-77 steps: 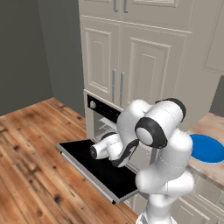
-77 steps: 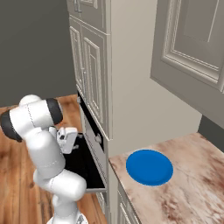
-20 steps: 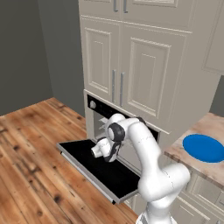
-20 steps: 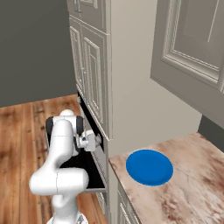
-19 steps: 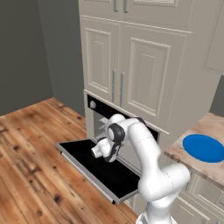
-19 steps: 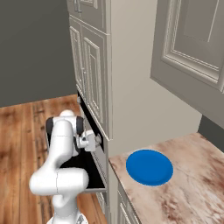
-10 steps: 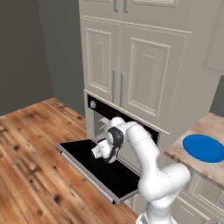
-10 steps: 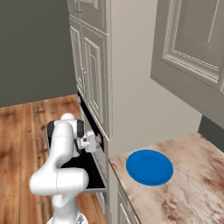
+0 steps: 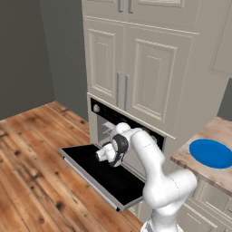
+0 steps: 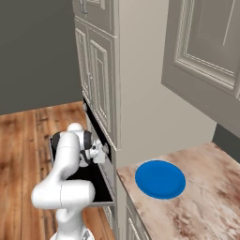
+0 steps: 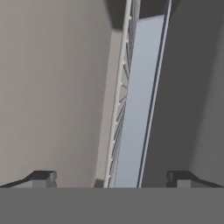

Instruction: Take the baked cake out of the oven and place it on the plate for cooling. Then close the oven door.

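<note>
The baked cake was nowhere I could make out; I judged it sat deeper inside the oven, past what my camera took in. My gripper was spread wide and empty, its fingertips at the oven's mouth, above the lowered oven door. Just ahead ran the wire rack and the grey baking tray, seen edge-on because my hand was rolled. The risk, as I judged it, was pushing in blind: a finger could catch the rack or knock the small cake aside. Well away on the counter lay the plate.
</note>
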Robot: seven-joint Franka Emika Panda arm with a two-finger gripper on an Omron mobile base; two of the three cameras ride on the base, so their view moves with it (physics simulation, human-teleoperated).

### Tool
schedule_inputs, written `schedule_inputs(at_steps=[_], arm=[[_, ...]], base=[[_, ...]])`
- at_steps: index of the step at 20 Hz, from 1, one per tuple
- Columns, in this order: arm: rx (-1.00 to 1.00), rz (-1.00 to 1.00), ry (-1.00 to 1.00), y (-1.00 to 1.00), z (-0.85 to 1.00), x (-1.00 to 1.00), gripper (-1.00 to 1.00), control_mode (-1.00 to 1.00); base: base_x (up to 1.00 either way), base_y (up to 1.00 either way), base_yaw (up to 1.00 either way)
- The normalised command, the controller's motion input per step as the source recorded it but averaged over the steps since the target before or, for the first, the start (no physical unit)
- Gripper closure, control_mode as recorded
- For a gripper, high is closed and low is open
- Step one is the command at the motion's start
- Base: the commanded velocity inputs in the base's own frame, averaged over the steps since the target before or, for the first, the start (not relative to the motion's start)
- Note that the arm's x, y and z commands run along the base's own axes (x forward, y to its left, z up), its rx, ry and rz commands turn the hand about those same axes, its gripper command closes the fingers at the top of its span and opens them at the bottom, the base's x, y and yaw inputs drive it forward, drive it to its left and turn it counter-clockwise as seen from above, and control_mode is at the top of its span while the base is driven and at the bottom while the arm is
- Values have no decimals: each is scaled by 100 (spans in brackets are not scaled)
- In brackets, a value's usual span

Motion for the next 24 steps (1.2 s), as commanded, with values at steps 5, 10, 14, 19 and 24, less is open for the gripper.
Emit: schedule_inputs(at_steps=[5, 10, 14, 19, 24], arm=[[0, 0, 9, -11, -26, 26, -100, -100], [0, 0, 12, -8, -35, 23, -100, -100], [0, 0, 15, -8, -34, 24, -100, -100], [0, 0, 21, -1, -28, 25, 100, -100], [2, 0, 26, 0, -26, 24, 100, -100]], base=[[0, 0, 0], [0, 0, 0], [0, 0, 0], [0, 0, 0], [0, 0, 0]])
